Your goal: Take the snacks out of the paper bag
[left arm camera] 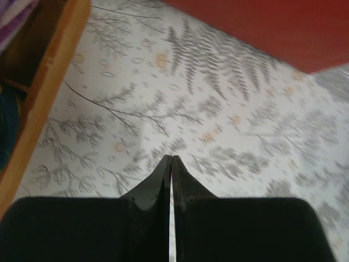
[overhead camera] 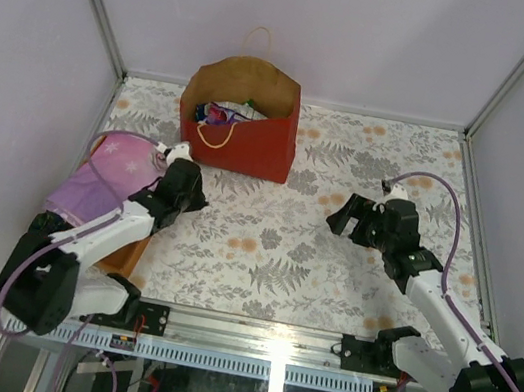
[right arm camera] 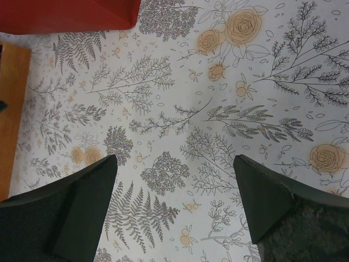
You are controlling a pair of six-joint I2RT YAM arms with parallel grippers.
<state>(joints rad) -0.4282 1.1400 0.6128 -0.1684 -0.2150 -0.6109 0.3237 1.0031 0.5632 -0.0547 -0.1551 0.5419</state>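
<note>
Left gripper (left arm camera: 171, 159): fingers pressed together, nothing between them, hanging over the floral tablecloth (overhead camera: 263, 247) near the red front of the paper bag (overhead camera: 250, 148). Right gripper (right arm camera: 174, 164): spread wide, empty, well apart from the bag. Bag stands upright at the far side, mouth open upward. Snacks (overhead camera: 221, 113) lie inside, colours jumbled, with a cord handle (overhead camera: 212, 145) hanging just in front of them. Judgement: reopen the left jaws before reaching, enter through the mouth from above, pinch one packet by its edge, avoid hooking the handle.
</note>
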